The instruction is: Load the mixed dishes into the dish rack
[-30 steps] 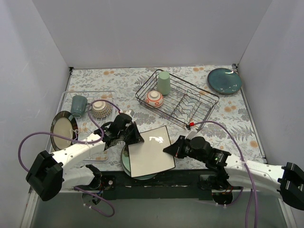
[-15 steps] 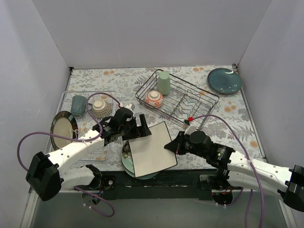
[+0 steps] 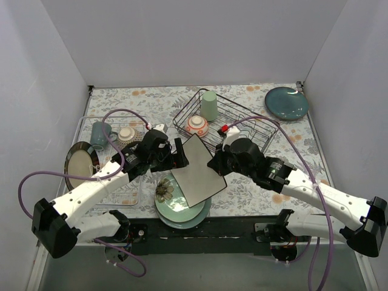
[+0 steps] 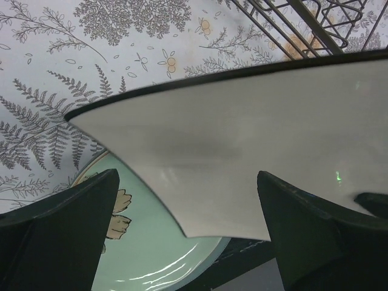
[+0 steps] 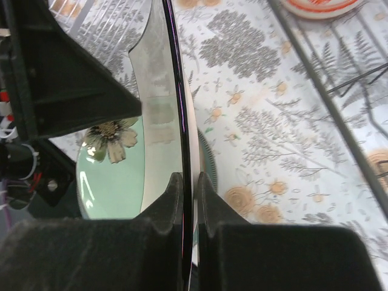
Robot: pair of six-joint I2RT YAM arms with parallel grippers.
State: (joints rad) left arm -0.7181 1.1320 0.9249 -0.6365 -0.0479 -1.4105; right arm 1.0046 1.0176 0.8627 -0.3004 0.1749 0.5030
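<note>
Nearest, round light green flower-motif plates (image 3: 170, 206) lie stacked on the tabletop (image 3: 121, 100). Just above them hangs the large white square ceramic plate (image 3: 197, 173), tipped steeply on edge with one corner down, its plane running toward the black wire dish rack (image 3: 257, 130) beyond. The right fingers (image 5: 174, 197) pinch its rim. The left fingers (image 3: 177, 156) stand spread by its left edge. It looks stiff, glossy and breakable, so a rim pinch may slip.
</note>
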